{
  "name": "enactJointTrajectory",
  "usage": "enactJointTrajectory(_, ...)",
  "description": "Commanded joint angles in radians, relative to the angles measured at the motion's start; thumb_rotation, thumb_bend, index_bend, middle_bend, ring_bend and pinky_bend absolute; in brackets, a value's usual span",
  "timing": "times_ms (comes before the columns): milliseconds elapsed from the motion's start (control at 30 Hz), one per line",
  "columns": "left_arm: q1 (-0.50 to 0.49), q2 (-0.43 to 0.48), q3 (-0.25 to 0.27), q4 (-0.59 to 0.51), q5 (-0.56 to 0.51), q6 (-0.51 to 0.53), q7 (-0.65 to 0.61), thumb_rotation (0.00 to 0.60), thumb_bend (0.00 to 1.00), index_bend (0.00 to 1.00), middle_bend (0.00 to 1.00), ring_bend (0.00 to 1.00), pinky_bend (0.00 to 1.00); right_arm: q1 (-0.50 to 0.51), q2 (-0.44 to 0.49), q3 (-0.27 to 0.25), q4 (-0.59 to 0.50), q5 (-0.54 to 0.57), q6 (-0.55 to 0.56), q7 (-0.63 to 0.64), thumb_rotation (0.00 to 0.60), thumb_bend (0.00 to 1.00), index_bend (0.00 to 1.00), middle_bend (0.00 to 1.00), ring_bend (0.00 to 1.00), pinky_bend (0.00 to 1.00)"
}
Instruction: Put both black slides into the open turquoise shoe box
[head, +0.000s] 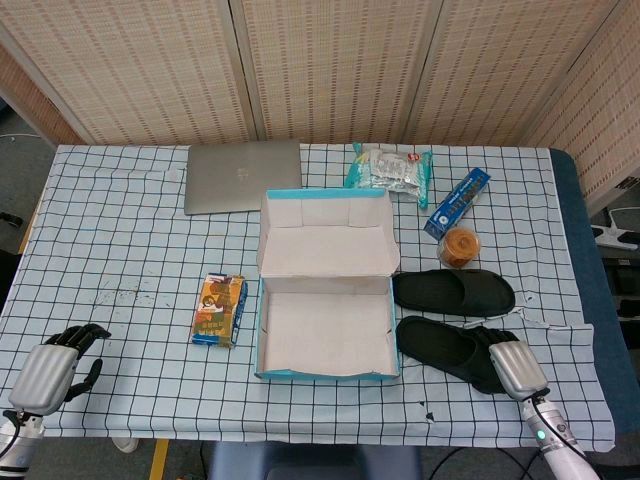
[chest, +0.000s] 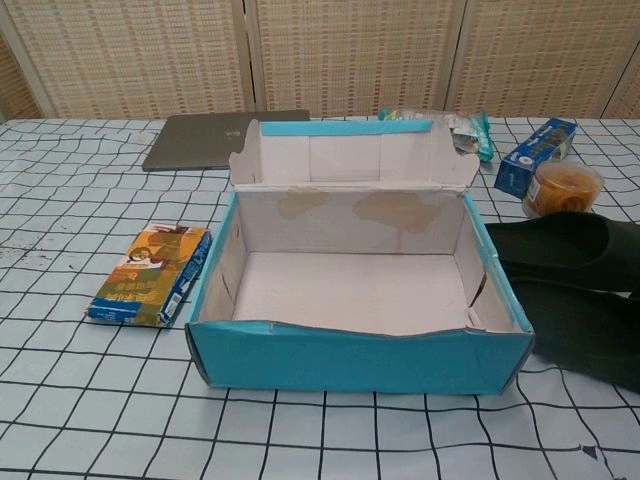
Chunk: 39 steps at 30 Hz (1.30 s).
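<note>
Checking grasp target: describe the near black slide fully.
The near black slide is matte, rubbery-looking, with a broad upper over a closed toe. It lies flat on the checked tablecloth, sole down, lengthwise left-right, just right of the turquoise shoe box. The right hand rests on its right end. Whether it touches the box is unclear.

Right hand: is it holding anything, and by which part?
The right hand lies over the near slide at its right end; an actual grip cannot be told. The left hand holds nothing.
</note>
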Motion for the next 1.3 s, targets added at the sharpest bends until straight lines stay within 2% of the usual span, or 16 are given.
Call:
enactJointTrajectory(33,0.0,0.001,0.0,-0.001,0.0,-0.002,-0.002,0.6,0.47,0.31,0.27,0.27,0.43,-0.014,-0.027,0.007,0.035,-0.025,0.054,0.032,0.6,0.0,0.57,0.58,0.52,0.51)
enactJointTrajectory(100,-0.001,0.001,0.001,0.001,0.002,-0.001,0.003,0.6,0.47,0.31,0.27,0.27,0.43,-0.019,-0.031,0.006,0.047,-0.037,0.077,0.046,0.6,0.0,0.62,0.62,0.56,0.57)
enactJointTrajectory(300,0.0,0.001,0.001,-0.002,0.001,-0.002,0.004,0.6,0.47,0.31,0.27,0.27,0.43,-0.04,0.0,-0.001,0.017,-0.072,0.152,0.038,0.6,0.0,0.64,0.64,0.58,0.59)
enactJointTrajectory(533,-0.001,0.0,0.001,-0.001,-0.002,-0.006,0.009,0.6,0.47,0.31,0.27,0.27,0.43,-0.078,0.118,0.018,-0.188,-0.1,0.271,-0.175,0.6,0.0,0.64,0.64,0.58,0.59)
enactJointTrajectory(733,0.0,0.0,0.0,-0.002,-0.005,-0.008,0.004,0.6,0.47,0.31,0.27,0.27,0.43,-0.101,0.16,0.051,-0.327,-0.147,0.369,-0.37,0.6,0.0,0.64,0.64,0.58,0.59)
enactJointTrajectory(1033,-0.001,0.0,-0.003,0.001,-0.01,-0.01,-0.001,0.6,0.47,0.31,0.27,0.27,0.43,-0.075,0.208,0.072,-0.494,-0.193,0.34,-0.523,0.6,0.0,0.64,0.64,0.58,0.59)
enactJointTrajectory(1300,-0.003,-0.003,-0.003,0.004,-0.015,-0.018,0.0,0.6,0.47,0.31,0.27,0.27,0.43,0.038,0.197,0.097,-0.642,-0.281,0.2,-0.562,0.6,0.0,0.64,0.64,0.58,0.59)
